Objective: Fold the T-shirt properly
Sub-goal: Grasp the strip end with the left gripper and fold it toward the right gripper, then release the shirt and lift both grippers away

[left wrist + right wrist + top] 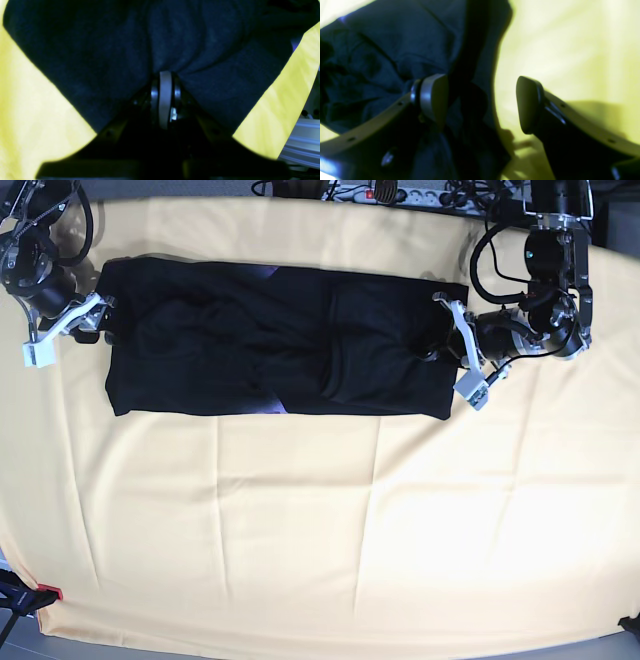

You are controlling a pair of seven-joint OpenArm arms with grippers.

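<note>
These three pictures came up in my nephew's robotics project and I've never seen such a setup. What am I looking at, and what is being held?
A two-armed robot is folding a black T-shirt on a table under a yellow cloth. The wide picture looks down from above. The two close-ups come from cameras on the wrists. The left gripper, on the right in the overhead picture, is shut on a pinch of the shirt's edge. The right gripper, at the other end, stands open with shirt cloth beside one finger, holding nothing.

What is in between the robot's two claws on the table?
The black T-shirt lies stretched between them in the base view. The left claw is shut on one end; the right claw is open at the other end, over the yellow cloth.
</note>
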